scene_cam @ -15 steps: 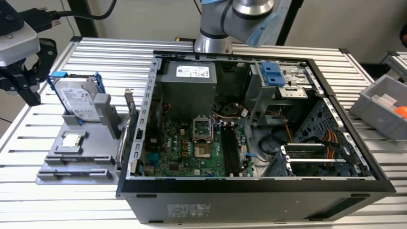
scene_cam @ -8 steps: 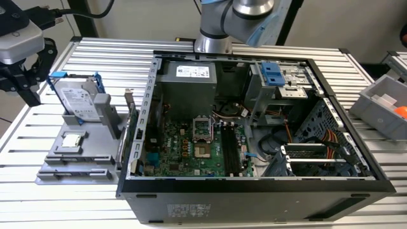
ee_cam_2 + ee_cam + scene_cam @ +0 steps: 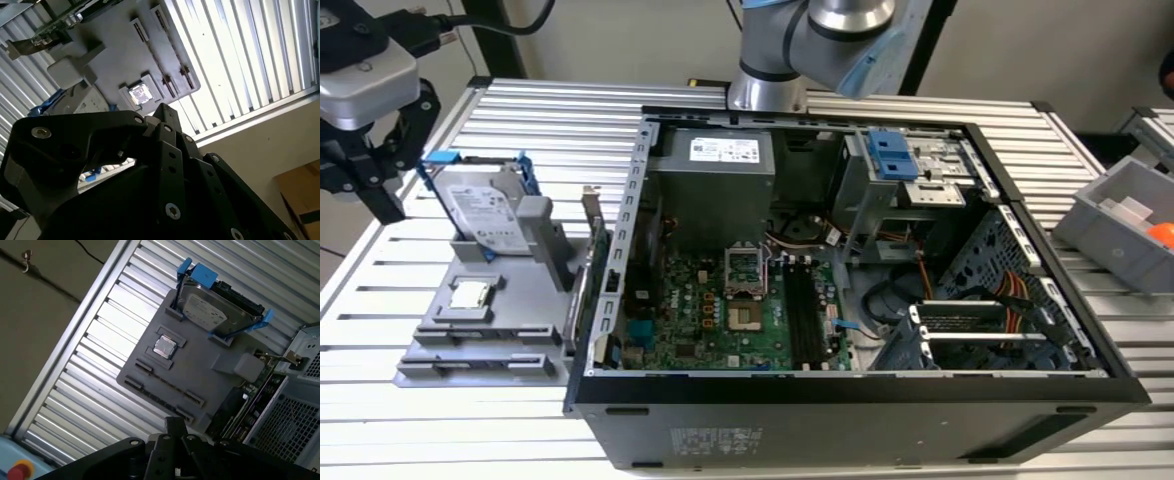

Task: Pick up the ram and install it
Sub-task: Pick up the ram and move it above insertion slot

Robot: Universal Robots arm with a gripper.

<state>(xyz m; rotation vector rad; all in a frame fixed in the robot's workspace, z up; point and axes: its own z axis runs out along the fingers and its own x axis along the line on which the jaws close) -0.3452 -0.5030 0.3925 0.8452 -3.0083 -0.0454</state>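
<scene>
The ram (image 3: 171,384) looks like a thin dark strip standing on edge in a long slot of the grey parts holder (image 3: 200,365), beside the small silver chip (image 3: 164,347). In the second wrist view the ram (image 3: 156,60) runs along the same holder (image 3: 115,45). My gripper (image 3: 378,208) hangs at the exterior view's far left, above the table edge and left of the holder (image 3: 520,300), touching nothing. In both wrist views its black fingers meet at one tip (image 3: 162,111) (image 3: 175,424) with nothing between them. The motherboard's long black slots (image 3: 803,310) lie inside the open computer case.
A silver hard drive in a blue bracket (image 3: 480,205) stands upright on the holder. A circuit card with a metal bracket (image 3: 591,225) stands between the holder and the case wall (image 3: 634,200). A grey bin (image 3: 1127,215) sits at the exterior view's right. The arm's base (image 3: 767,60) is behind the case.
</scene>
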